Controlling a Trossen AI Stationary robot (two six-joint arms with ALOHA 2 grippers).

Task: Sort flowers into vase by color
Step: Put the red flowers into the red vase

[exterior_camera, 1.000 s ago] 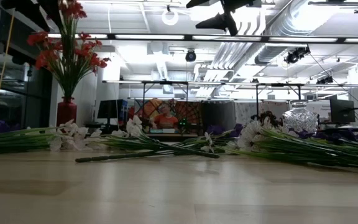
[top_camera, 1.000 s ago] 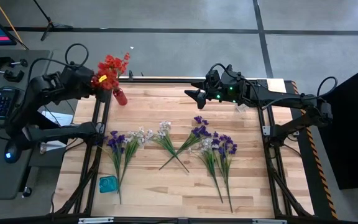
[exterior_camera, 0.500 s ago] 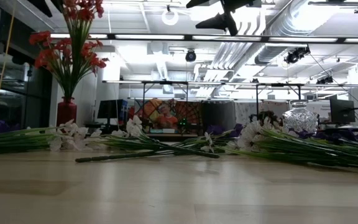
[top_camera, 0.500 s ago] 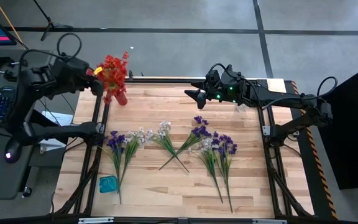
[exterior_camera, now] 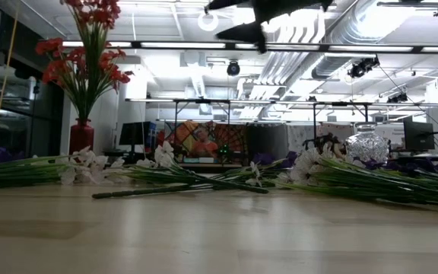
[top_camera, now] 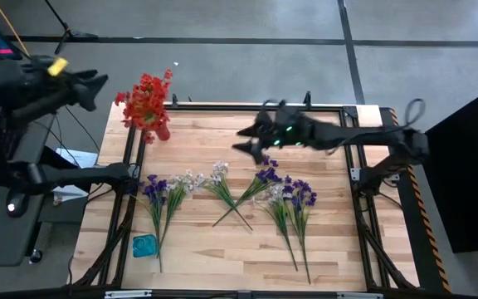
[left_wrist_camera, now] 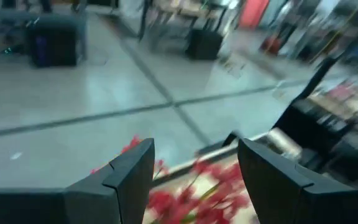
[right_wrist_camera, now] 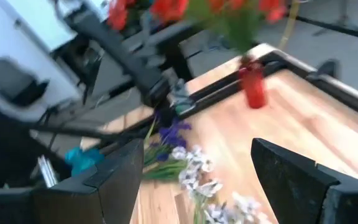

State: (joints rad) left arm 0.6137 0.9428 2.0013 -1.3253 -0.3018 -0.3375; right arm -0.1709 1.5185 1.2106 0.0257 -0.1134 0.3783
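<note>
Red flowers (top_camera: 146, 101) stand upright with their stems in a small red vase (top_camera: 162, 130) at the table's far left corner, also visible in the low view as red flowers (exterior_camera: 82, 61). Purple and white sprigs (top_camera: 163, 198), white ones (top_camera: 216, 178) and purple ones (top_camera: 265, 177) (top_camera: 295, 199) lie flat on the wood. My left gripper (top_camera: 99, 83) is open, off the table to the left of the red bunch. Its wrist view has the gripper (left_wrist_camera: 194, 165) above red blossoms (left_wrist_camera: 185, 199). My right gripper (top_camera: 241, 139) is open, high over the far middle, above the lying sprigs (right_wrist_camera: 194, 171).
A clear glass vase (exterior_camera: 366, 144) stands at the far right. A teal object (top_camera: 144, 245) lies near the left front. Black frame rails (top_camera: 131, 178) run along the table's sides. Bare wood (top_camera: 222, 257) stretches along the near edge. A keyboard desk sits left of the table.
My left gripper has drawn away from the red flowers, going up and out past the table's left edge; the red bunch stays standing in its vase. My right gripper has swung toward the table's left and a little nearer, over the lying sprigs.
</note>
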